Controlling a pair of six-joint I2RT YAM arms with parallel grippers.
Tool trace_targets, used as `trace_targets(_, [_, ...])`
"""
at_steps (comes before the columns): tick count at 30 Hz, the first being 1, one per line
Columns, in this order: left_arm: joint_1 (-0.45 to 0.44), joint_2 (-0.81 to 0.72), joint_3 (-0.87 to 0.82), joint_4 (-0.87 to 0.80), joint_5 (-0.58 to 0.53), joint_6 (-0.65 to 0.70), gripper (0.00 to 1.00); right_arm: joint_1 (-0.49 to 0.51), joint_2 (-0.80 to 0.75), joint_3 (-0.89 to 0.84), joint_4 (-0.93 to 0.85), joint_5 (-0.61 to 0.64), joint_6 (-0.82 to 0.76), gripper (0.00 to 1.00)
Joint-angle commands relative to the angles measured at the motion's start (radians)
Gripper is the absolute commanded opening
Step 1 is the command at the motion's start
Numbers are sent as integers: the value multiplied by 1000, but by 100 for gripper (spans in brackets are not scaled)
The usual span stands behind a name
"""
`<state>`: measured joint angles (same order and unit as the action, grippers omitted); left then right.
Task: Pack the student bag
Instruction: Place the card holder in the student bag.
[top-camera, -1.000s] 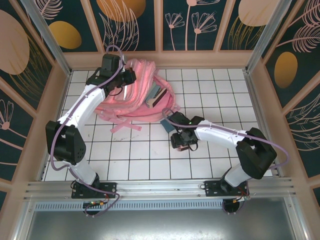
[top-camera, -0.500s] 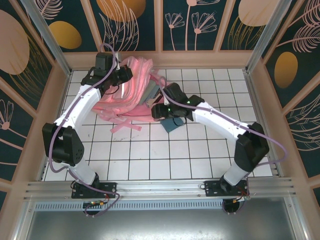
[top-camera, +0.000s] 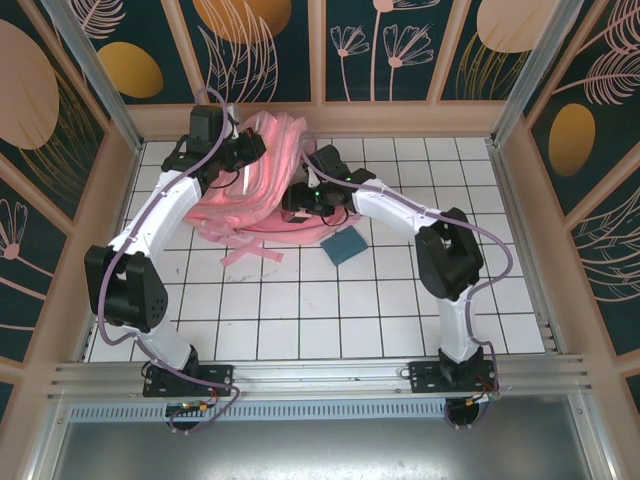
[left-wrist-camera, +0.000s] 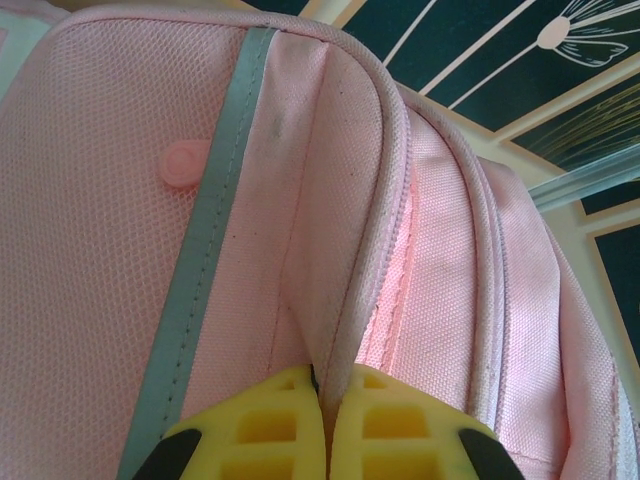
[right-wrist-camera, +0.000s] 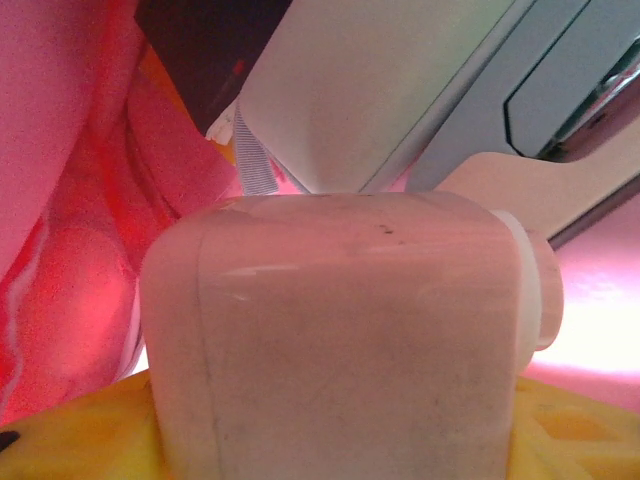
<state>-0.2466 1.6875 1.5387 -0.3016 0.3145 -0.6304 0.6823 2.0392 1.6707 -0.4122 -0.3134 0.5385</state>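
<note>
Packing is under way: the student bag (top-camera: 272, 170) is lying at the table's back left, with the left gripper (left-wrist-camera: 325, 392) pinching its rim, jaws tight on the fabric. The right gripper (top-camera: 298, 203) is poking into the mouth, jaws spread around a pale rounded box (right-wrist-camera: 340, 330). Next it probably needs pushing deeper, then releasing. The right wrist view is showing the pink interior; the top view, a teal pad (top-camera: 345, 246) waiting on the tiles.
</note>
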Motion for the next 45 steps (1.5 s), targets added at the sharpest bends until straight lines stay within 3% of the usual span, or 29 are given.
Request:
trace_targets(1, [2,-63,26,175,64,-28,0,12,42,80,53,-43,46,51])
trace_targets(11, [2,-50,26,190,83,-40,0,49,172,192,8,-9,131,54])
trace_targets(15, [2,-48,27,184,82,-36,0,49,191,222,-22,27,143,73])
trace_targets(22, [4,-50,21,177,81,-28,0,49,169,230,-17,43,141,91])
trace_targets(26, [3,-49,17,176,81,-25,0,50,158,232,-19,47,140,89])
trace_targets(28, [3,-51,15,175,81,-25,0,51,155,224,-10,29,138,76])
trace_targets(33, [3,-53,6,176,81,-26,0,71,155,238,-30,38,128,65])
trace_targets(35, [4,-55,5,176,81,-26,0,81,153,246,-56,48,123,57])
trace_targets(45, [3,-66,0,168,69,-13,0,92,87,193,-188,55,87,56])
